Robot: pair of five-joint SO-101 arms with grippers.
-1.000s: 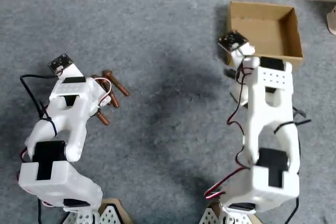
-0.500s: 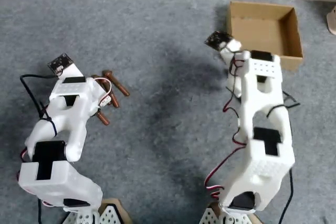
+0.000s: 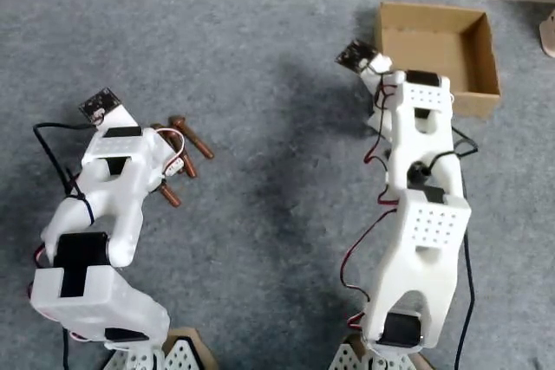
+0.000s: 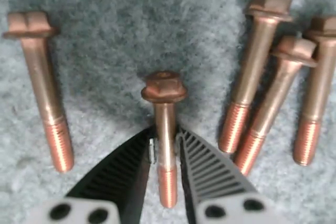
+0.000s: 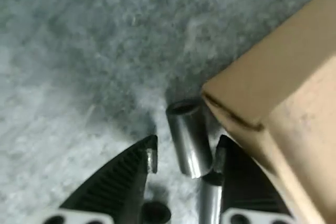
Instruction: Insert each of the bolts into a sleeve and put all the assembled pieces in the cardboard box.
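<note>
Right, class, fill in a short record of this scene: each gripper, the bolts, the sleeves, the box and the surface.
Left gripper: shut on the shank of a bolt
Other bolts: four lying flat, one apart and three close together
Right gripper: open, one finger either side of a sleeve
Second sleeve: beside the first, partly hidden
Box: cardboard, open top, its corner next to the sleeves
Surface: grey carpet

I see bolts [image 3: 189, 146] at the table's [image 3: 269, 214] nine o'clock, one bolt [image 4: 164, 114] gripped by my left end effector [image 4: 165, 136]; cardboard box [image 3: 434, 49] at one o'clock, sleeve [image 5: 189, 140] beside its seven o'clock corner.
</note>
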